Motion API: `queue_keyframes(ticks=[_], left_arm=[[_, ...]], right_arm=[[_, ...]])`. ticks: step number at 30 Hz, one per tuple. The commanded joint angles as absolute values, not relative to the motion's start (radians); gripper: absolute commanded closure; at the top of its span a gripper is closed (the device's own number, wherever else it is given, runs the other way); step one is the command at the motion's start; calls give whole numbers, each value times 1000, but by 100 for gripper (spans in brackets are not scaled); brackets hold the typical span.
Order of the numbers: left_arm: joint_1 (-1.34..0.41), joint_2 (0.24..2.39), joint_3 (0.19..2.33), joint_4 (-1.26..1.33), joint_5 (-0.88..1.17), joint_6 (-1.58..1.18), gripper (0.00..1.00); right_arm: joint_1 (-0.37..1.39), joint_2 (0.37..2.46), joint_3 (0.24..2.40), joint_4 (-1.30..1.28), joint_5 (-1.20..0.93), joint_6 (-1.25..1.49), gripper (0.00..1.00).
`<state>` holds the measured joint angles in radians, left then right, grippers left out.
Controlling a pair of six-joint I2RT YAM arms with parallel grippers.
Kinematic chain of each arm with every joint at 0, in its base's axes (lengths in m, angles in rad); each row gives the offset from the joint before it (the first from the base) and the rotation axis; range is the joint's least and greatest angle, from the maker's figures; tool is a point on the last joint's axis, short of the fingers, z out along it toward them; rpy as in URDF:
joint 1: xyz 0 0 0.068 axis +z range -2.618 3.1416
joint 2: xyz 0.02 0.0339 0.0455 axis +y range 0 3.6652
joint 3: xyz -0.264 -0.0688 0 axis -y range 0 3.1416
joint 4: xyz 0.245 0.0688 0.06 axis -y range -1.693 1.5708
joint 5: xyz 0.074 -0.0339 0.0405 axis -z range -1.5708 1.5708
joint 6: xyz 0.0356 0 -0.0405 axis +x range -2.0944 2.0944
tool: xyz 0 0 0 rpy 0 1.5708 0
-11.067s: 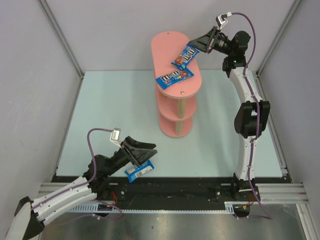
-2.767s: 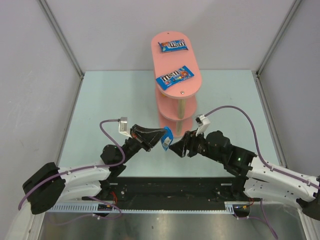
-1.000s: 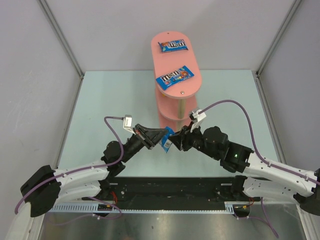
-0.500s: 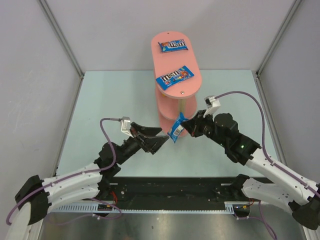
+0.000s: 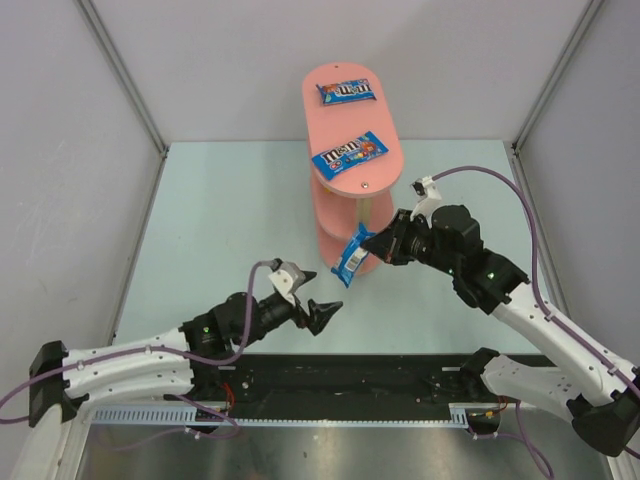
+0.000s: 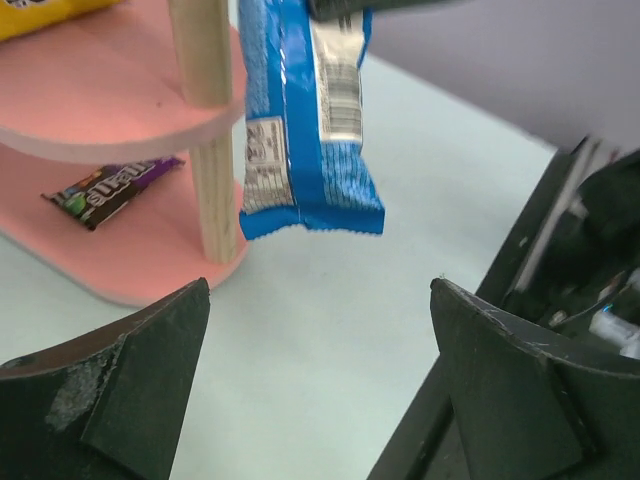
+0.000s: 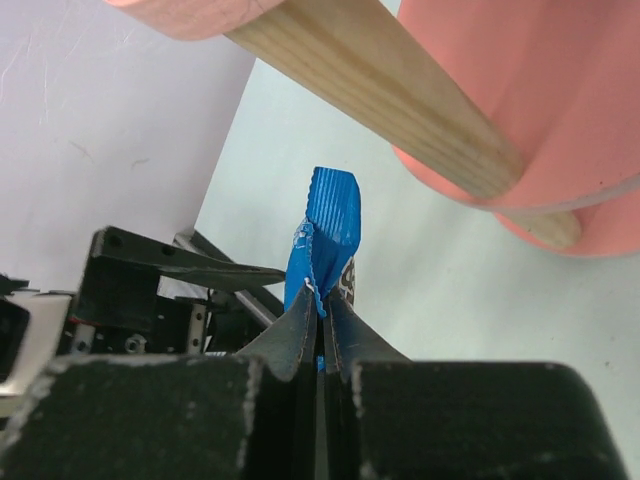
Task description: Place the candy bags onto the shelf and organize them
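2 arms reach in from the near edge of the pale green table point(image 5: 220, 220). Nearest is the left gripper point(image 5: 318, 312), high over the table with its jaws spread wide and nothing between them. The left wrist view shows its dark fingers point(image 6: 130, 380) well apart, with bare table between. At about 1 o'clock from it, 1 blue packet point(image 5: 352, 262) hangs in the air, pinched at its upper end by the right gripper point(image 5: 378, 248), which comes in from the 3 o'clock side. The right wrist view shows that gripper's fingers point(image 7: 300, 335) pressed tight on the packet's crimped edge. From the left wrist the packet hangs long side upright, printed back facing the camera, just right of a pale wooden post point(image 6: 205, 130). Whether it touches the shelf point(image 5: 340, 125) I cannot tell. The packet sits at the 6 o'clock end of the shelf, about level with the middle board. On the lowest board lies 1 purple packet point(image 6: 112, 190), left of the post. On the middle board the corner of 1 yellow packet point(image 6: 40, 8) shows. The top board carries 2 more: the near blue packet point(image 5: 349, 155) lies tilted at the 6 o'clock end, and the far blue packet point(image 5: 346, 92) lies crosswise at the 12 o'clock end, well apart from it.
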<state>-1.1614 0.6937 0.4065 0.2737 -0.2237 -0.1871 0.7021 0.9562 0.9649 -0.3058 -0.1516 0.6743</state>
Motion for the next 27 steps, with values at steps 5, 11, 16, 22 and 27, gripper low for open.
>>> queue_keyframes(ticks=[5,11,16,22,27], left_arm=[[-1370,819,489,218,-607,69,5],[-1497,909,480,346,-848,228,5],[-1583,1012,479,512,-972,417,5],[-1637,1086,488,623,-1032,555,13],[-1655,1106,505,620,-1051,643,19]], right_arm=[[695,971,1031,-365,-219,738,100],[698,985,1031,-376,-250,781,100],[706,997,1029,-388,-258,804,100],[707,1008,1031,-397,-278,811,100],[707,1031,1031,-405,-307,811,100]])
